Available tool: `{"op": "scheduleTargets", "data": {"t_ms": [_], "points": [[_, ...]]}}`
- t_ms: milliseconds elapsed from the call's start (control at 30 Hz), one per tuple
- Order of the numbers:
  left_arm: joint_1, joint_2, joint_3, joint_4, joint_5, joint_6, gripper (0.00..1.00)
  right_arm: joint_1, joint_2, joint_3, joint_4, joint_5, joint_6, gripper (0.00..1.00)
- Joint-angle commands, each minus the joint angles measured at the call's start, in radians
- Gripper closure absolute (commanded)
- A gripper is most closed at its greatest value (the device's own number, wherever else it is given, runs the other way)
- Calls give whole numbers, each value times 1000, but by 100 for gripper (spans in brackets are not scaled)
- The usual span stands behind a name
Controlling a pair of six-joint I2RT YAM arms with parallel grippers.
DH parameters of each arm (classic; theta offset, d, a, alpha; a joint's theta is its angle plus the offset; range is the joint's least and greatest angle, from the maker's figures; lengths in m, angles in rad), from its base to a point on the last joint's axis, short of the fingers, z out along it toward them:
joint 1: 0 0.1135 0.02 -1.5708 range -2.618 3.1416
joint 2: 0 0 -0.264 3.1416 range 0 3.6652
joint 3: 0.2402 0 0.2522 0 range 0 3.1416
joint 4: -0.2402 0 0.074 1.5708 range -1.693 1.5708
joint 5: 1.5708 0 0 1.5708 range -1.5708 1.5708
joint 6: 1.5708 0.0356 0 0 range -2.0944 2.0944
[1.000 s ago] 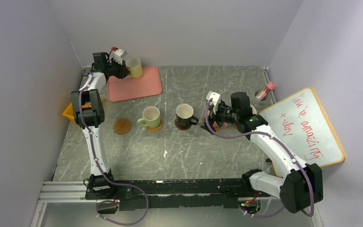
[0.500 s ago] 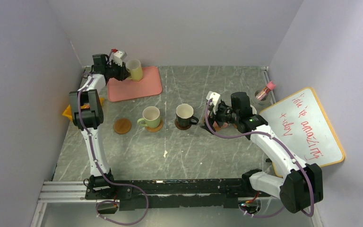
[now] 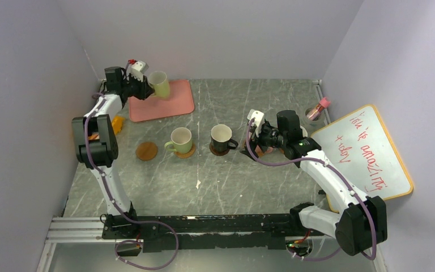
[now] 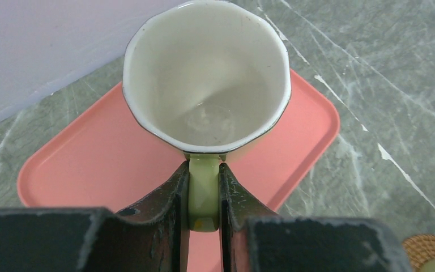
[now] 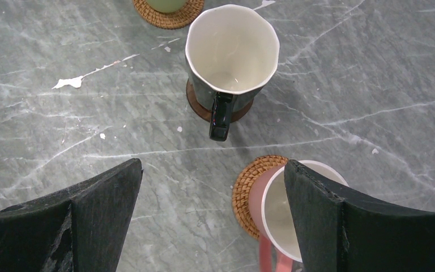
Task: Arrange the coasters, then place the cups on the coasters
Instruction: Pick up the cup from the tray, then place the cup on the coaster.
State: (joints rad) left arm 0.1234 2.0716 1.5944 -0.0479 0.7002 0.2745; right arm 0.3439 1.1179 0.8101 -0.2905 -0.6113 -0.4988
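My left gripper (image 3: 146,86) (image 4: 204,170) is shut on the handle of a pale yellow-green cup (image 3: 160,84) (image 4: 207,79), holding it slightly tilted over the back middle of the pink tray (image 3: 170,105) (image 4: 90,170). A second yellow-green cup (image 3: 180,139) stands on a woven coaster (image 3: 188,152). To its left lies a bare brown coaster (image 3: 146,151). The black cup (image 3: 222,136) (image 5: 232,54) sits on a dark brown coaster (image 5: 201,107). My right gripper (image 3: 253,135) (image 5: 212,167) hangs open beside a pink cup (image 5: 294,215), which rests on another woven coaster (image 5: 249,192).
A whiteboard with red writing (image 3: 368,150) leans at the right. Near the back right wall stands a small clear jar with a pink lid (image 3: 317,110). An orange object (image 3: 116,123) lies behind the left arm. A white scrap (image 3: 198,184) is on the marble table (image 3: 249,96).
The left arm has swung its elbow leftward and carried the yellow-green cup slightly left and up, tilting it a little. The right arm has not moved.
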Motion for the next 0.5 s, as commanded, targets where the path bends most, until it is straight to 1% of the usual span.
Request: {"op": "scheduleTargets", "data": {"t_ms": [0,233,400,467], "points": [[19,-163,-65,158,38,-1,95,5,-19,3,26,-32,-15,0],[55,-288,-181,86,43,65,95,5,-17,3,26,-31,-15,0],[96,-392,-298,51,85,88,95,7,-16,3,27,-34,-16,0],[103,-442,-345,-6,97,121,95,7,-17,3,27,-35,-15,0]]}}
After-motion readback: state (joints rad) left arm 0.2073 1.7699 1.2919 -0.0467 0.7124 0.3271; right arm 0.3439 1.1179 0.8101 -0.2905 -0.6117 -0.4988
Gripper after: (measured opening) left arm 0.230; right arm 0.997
